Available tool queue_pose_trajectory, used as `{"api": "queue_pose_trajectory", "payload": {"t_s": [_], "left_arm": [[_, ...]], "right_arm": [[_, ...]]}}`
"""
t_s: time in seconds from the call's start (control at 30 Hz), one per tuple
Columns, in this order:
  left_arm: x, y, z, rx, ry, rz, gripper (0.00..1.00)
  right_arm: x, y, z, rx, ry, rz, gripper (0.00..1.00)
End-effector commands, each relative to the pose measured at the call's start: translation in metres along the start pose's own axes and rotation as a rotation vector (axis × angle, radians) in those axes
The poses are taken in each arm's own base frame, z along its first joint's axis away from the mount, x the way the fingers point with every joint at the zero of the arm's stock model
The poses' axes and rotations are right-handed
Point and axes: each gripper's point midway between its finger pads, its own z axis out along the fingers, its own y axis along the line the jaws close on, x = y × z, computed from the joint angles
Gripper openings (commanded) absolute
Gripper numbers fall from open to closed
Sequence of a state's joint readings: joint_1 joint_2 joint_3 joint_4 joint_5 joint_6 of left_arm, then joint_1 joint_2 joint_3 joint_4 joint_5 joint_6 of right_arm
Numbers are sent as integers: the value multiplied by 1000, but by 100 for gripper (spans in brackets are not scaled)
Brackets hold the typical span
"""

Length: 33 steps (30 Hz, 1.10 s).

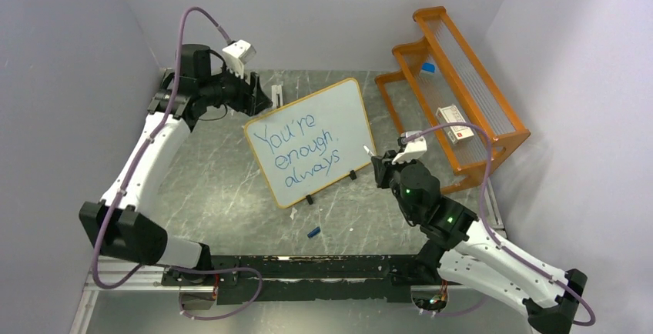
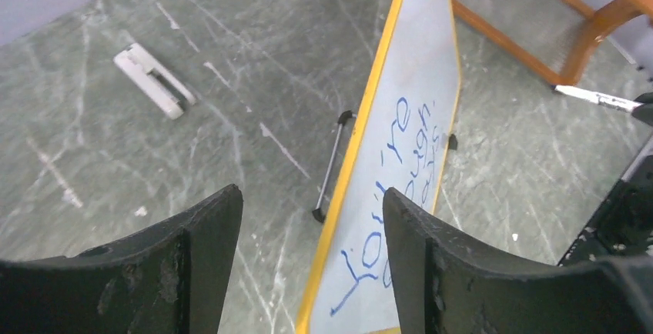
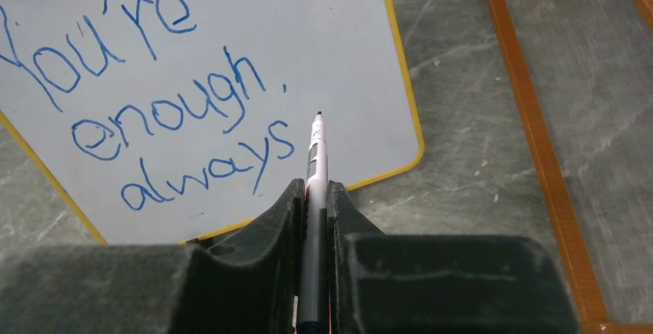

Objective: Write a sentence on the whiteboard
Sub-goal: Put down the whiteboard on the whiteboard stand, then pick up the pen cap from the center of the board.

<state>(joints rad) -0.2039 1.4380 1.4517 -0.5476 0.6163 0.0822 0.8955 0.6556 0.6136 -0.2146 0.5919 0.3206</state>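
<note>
**Board written, pen in your right gripper**

From the overhead camera you see a grey-green, marble-patterned table [image 1: 215, 188], scuffed with pale scratches and closed in by plain pale walls [image 1: 61, 80] on three sides. The whiteboard [image 1: 312, 141] stands propped near the middle of it, turned at an angle, with "You're enough, always" in blue. Your left gripper [image 1: 262, 99] is at the board's far left corner. Your right gripper [image 1: 379, 166] sits just off the board's right edge, holding a marker [image 1: 368, 151]. An orange rack [image 1: 454, 80] stands at the back right with a small box [image 1: 454, 126] on it. A blue cap [image 1: 313, 232] lies on the table in front of the board.

Through the left wrist camera, the left gripper [image 2: 312, 203] has its jaws wide apart and clasps nothing. The whiteboard [image 2: 408, 141] shows edge-on in the gap between them, but you cannot tell whether either finger touches it. A small white block [image 2: 150, 80] lies on the table [image 2: 115, 165] behind the board.

Through the right wrist camera, the right gripper [image 3: 314, 192] is clamped tight on the marker [image 3: 316, 149]. The pen's tip points at the whiteboard [image 3: 231, 57] near the lower right corner. You cannot tell whether the tip touches the board. The rack's [image 3: 531, 118] orange rail crosses the table [image 3: 462, 118] to the right.
</note>
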Motion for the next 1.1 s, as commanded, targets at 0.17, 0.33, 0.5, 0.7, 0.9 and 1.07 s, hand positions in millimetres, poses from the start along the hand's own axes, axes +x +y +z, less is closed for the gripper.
{"api": "queue_pose_trajectory", "payload": {"t_s": [0.17, 0.33, 0.5, 0.7, 0.9, 1.07], "left_arm": [[28, -63, -23, -181, 110, 87, 71], [71, -107, -32, -154, 157, 59, 69], [130, -147, -30, -83, 256, 37, 66], [193, -185, -20, -50, 350, 65, 64], [237, -215, 5, -21, 466, 145, 56], [266, -229, 29, 9, 583, 219, 49]], "right_arm": [[-19, -7, -13, 7, -37, 25, 0], [-22, -9, -17, 5, -54, 39, 0], [-19, -9, -14, 15, -50, 44, 0], [-16, -8, -13, 7, -51, 46, 0], [-14, -9, -10, 19, -41, 37, 0], [-16, -11, -12, 26, -44, 35, 0]]}}
